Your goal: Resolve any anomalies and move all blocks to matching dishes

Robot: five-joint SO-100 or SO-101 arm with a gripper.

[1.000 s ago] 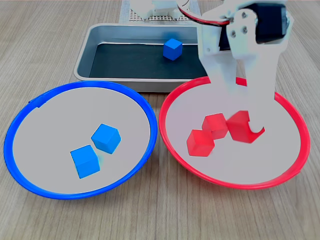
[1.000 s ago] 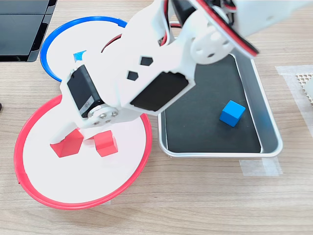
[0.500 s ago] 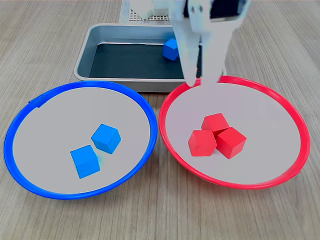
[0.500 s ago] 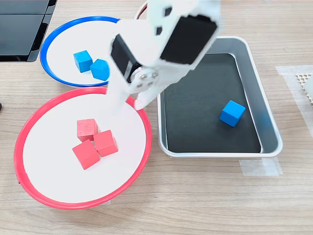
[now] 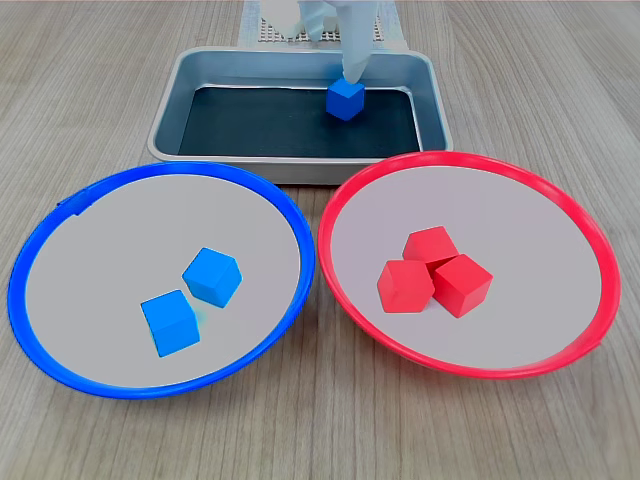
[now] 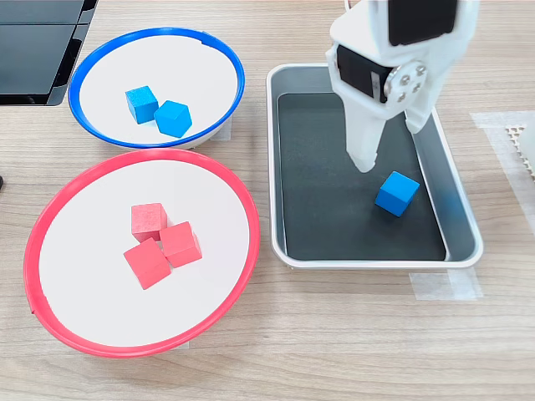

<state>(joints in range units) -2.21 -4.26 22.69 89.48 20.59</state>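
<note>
Three red blocks point(image 5: 431, 246) point(image 6: 149, 221) lie clustered in the red-rimmed dish point(image 5: 530, 240) point(image 6: 84, 251). Two blue blocks point(image 5: 211, 276) point(image 6: 173, 118) lie in the blue-rimmed dish point(image 5: 120, 250) point(image 6: 167, 71). A third blue block point(image 5: 346, 98) point(image 6: 396, 193) sits alone in the grey metal tray point(image 5: 260, 120) point(image 6: 326, 184). My white gripper point(image 6: 389, 147) hangs over the tray, open and holding nothing, just above and beside this block. In the first exterior view only one finger point(image 5: 355, 58) shows, right behind the block.
A black flat object point(image 6: 33, 42) lies at the second exterior view's top left. A white mesh mat point(image 5: 300, 30) point(image 6: 524, 138) lies beyond the tray. A strip of clear tape point(image 6: 443, 284) is stuck on the wooden table beside the tray.
The gripper let go of a red block in the red-rimmed dish, rose, and swung over to the tray. It now hangs open above the lone blue block.
</note>
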